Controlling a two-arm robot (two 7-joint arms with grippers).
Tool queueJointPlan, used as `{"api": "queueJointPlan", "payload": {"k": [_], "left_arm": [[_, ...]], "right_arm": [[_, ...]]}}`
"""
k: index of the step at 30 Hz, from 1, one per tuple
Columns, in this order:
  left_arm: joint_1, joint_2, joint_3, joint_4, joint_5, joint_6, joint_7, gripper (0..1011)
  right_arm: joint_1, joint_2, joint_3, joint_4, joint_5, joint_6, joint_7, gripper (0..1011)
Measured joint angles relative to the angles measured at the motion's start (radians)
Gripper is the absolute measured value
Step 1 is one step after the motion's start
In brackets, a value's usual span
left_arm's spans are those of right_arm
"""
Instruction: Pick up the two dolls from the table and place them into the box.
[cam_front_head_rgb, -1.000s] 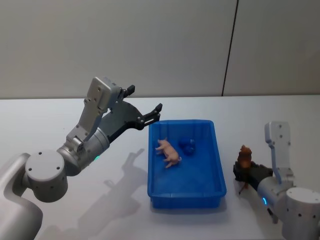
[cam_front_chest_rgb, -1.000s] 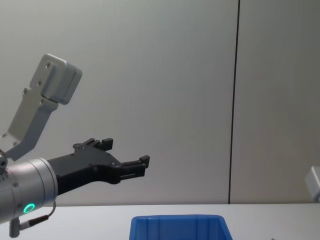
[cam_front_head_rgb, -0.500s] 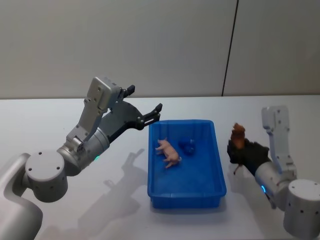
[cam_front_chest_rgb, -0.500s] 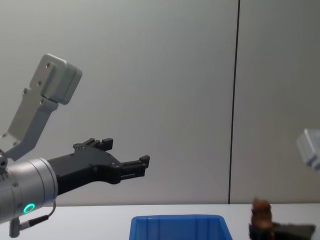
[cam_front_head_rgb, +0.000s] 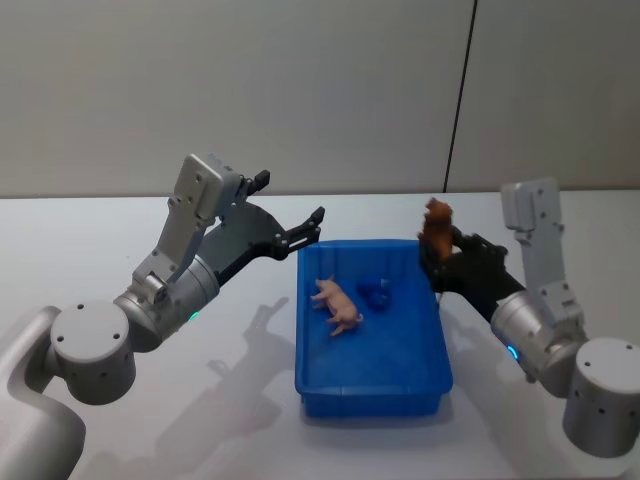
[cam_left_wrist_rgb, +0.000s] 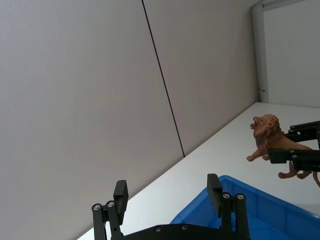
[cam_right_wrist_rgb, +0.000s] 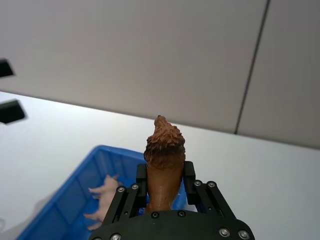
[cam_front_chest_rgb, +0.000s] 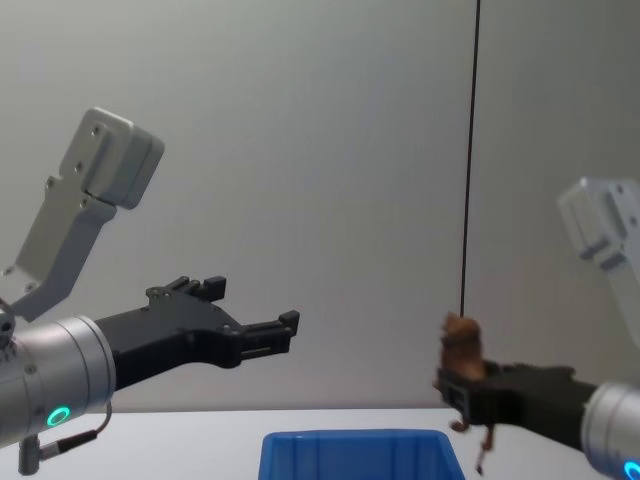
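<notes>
The right pincer (cam_front_head_rgb: 440, 262) is clenched on a brown lion (cam_front_head_rgb: 435, 225), raised off the white surface (cam_front_head_rgb: 100, 250) just above the right rim of the blue box (cam_front_head_rgb: 372, 382). Below and to the left of it, inside the box, lie a pink pig (cam_front_head_rgb: 336, 301) and a small blue toy (cam_front_head_rgb: 376, 291). The left pincer (cam_front_head_rgb: 290, 215) hangs released above the box's far left corner, holding nothing.

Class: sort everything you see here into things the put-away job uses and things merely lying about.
Job: brown plastic lion doll in the right gripper; pink pig doll in the bright blue plastic bin; white table.
Lying about: small blue object in the bin; idle left gripper.
</notes>
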Motion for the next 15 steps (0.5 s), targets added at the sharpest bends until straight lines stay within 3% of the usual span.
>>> {"api": "queueJointPlan", "payload": {"k": [7,15], "left_arm": [[0.0,0.0,0.0,0.0,0.0,0.0,0.0,1001],[0.0,0.0,0.0,0.0,0.0,0.0,0.0,1001]], "right_arm": [[0.02,-0.007,-0.013,0.001,-0.016,-0.061,0.089,423],[0.05,-0.021,-0.03,0.038,-0.023,-0.114,0.196,682]]}}
